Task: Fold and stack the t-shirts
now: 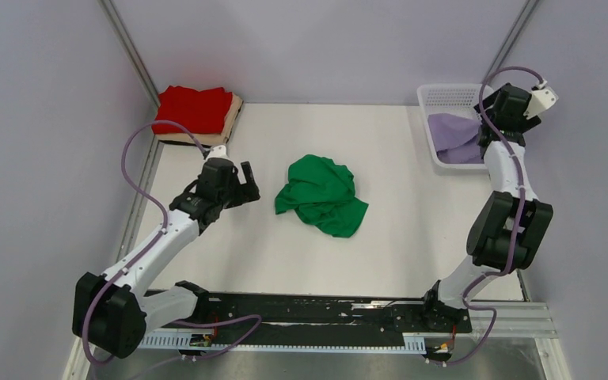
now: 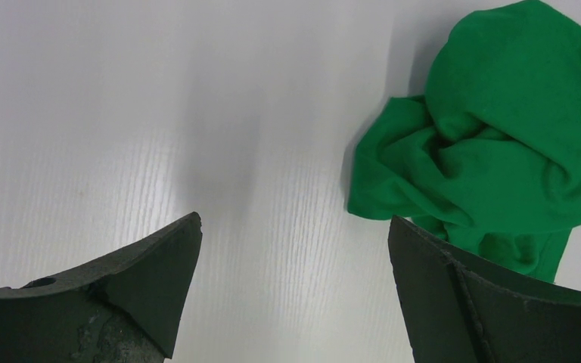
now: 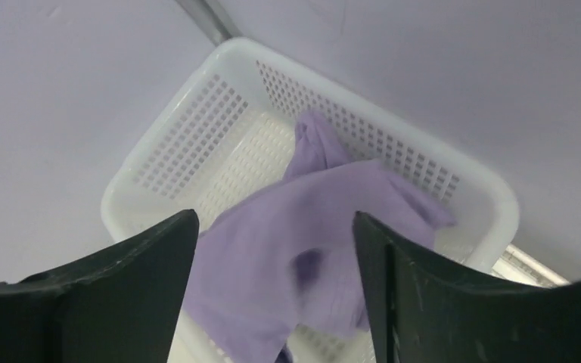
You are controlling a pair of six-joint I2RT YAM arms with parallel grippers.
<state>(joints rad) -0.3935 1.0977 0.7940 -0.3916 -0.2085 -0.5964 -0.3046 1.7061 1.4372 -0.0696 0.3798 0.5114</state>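
A bright green t-shirt (image 1: 321,195) lay crumpled in the middle of the table (image 1: 412,237). At upper left, a folded red t-shirt (image 1: 194,109) sat on a tan t-shirt (image 1: 237,109). At upper right, a rumpled lavender t-shirt (image 3: 325,204) lay in the white basket (image 3: 197,128). The left jaws gaped wide and empty beside the green heap; the right jaws stood wide above the lavender cloth.

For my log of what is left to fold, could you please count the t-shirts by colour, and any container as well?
Red t-shirt: 1
Tan t-shirt: 1
Green t-shirt: 1
Lavender t-shirt: 1
White basket: 1
Total: 5 things, 4 of them t-shirts.
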